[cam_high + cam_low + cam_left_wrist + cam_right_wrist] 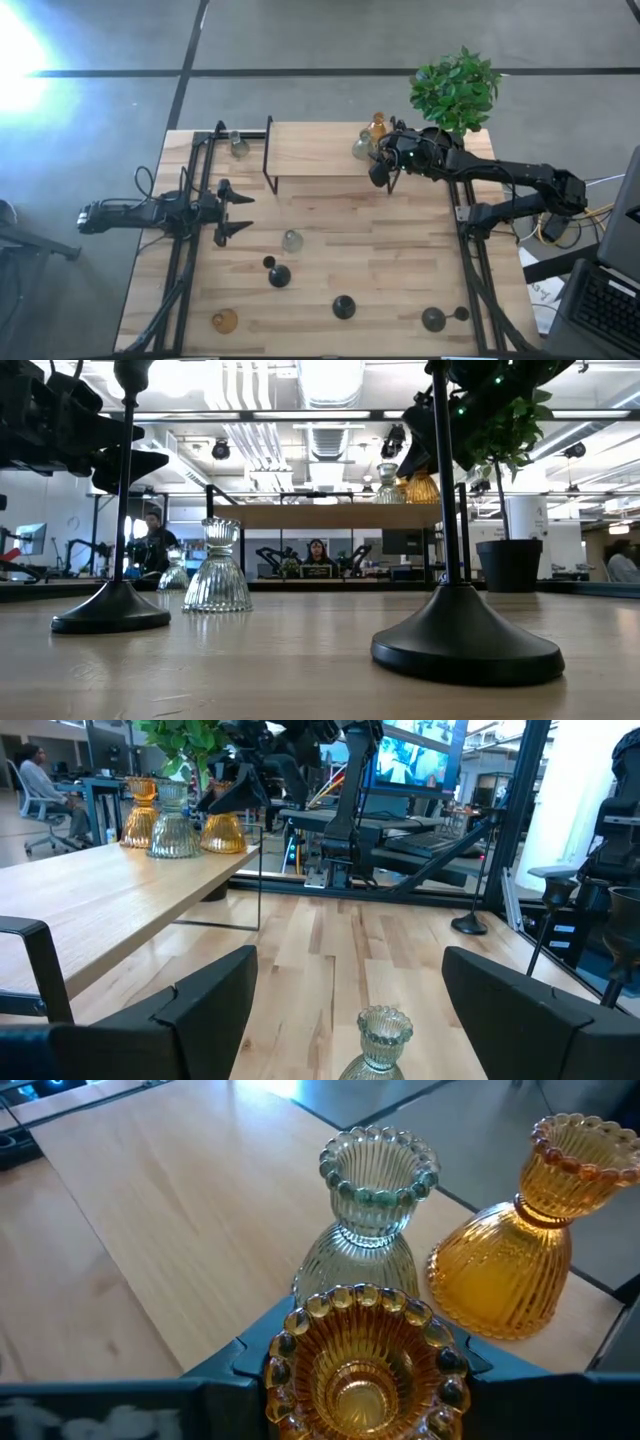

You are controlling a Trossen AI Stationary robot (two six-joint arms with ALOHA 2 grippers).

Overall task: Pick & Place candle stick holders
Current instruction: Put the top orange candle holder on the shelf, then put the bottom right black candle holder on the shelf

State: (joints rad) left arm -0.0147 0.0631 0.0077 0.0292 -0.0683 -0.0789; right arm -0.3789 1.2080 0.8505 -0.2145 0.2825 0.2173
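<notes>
Room: open office behind, seated people far back in low view.
Worktop [320, 215]: light wood, wooden shelf [320, 150] at far edge, plant [455, 90] at far right corner.
Near row: amber holder [225, 321], black holder [343, 307], another black holder [433, 319], all unplaced by my read.
Mid worktop: black holder [279, 275], clear holder [291, 240] just ahead of left end effector [232, 211].
Left end effector: fingers spread wide, holding nothing, waiting at left-centre.
Shelf: clear holder [238, 146] on worktop just left of it; clear one [362, 148] and amber one [377, 126] right end.
Right end effector [360, 1380]: over shelf's right end, clamped on amber holder [365, 1355], just beside the two there.
Progress: roughly two set, one arriving, six left.
View gaps: right wrist alone shows the grip; in high view it is hidden by the arm. Low view shows stems, not the layout.
</notes>
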